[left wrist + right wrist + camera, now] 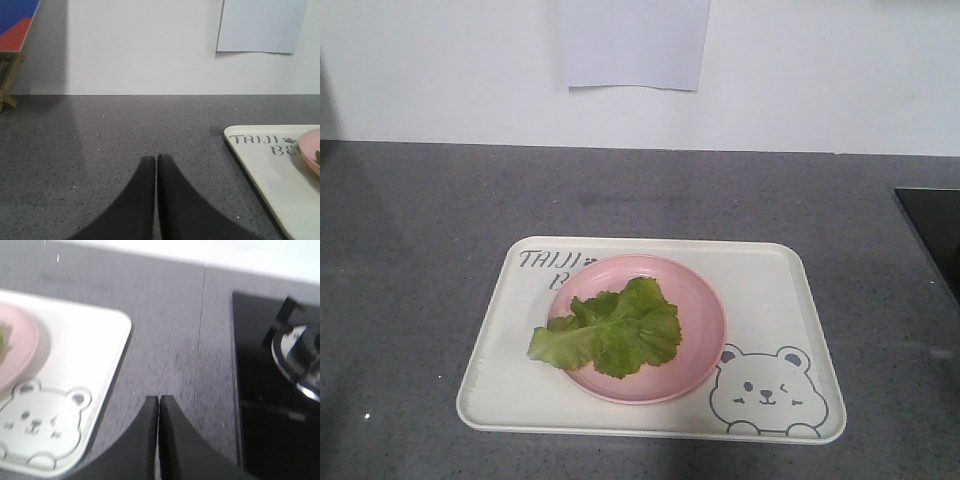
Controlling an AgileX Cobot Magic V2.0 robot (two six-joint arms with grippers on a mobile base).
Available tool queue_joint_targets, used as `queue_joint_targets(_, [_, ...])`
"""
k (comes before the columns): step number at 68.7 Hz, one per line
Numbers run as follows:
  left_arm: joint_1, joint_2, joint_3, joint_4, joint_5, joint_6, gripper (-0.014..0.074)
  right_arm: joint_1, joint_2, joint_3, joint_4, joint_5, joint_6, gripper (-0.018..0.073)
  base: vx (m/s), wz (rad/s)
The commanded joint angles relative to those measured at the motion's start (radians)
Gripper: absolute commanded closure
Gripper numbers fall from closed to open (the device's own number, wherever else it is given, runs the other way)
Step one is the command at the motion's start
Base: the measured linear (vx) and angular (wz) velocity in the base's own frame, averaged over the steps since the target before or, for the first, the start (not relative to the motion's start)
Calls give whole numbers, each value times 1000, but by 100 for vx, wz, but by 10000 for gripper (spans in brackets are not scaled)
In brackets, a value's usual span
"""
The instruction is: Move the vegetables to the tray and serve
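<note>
We see the leaf (611, 333) lying on the pink plate (700, 300), and the plate sits in the middle of the tray (790, 290). The stalk end of the leaf pokes a little over the plate rim, on the side away from the bear drawing (765, 392). So the leaf is already on the tray. We think what is left is to serve it, by lifting the tray.

Our left pincer (156, 159) is squeezed shut with nothing in it. It hangs over the bare worktop (100, 145), off the side of the tray that has the letters. Our right pincer (159, 400) is clenched and empty too. It is over the worktop just off the bear side of the tray.

To do this well, we think both pincers should open first. Then each one takes a short side of the tray, at the rim. We should lift both sides together and keep the tray flat, so the plate does not slide and the leaf stays put.

There is lots of open worktop on the letter side of the tray. On the bear side there is less room, because a black stove (270, 390) with a burner (300, 360) is near. A wall stands behind the tray, well apart from it.
</note>
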Motion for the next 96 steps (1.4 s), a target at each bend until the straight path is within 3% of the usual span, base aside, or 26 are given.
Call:
queue_joint_targets(1, [0,-15,28,-9,-77,-2,602,-1,-75,88,-7,-266,-10,569,0,0])
queue_joint_targets(22, [0,-15,28,-9,-77,-2,602,-1,-324,417,-26,-522,117,566,0,0])
queue_joint_targets(39, [0,-15,28,-9,-77,-2,602,-1,-432,589,-28,-684,132,565,0,0])
queue_joint_targets(96, [0,-15,28,-9,-77,-2,602,-2,-440,586,-28,-694,132,565,0,0])
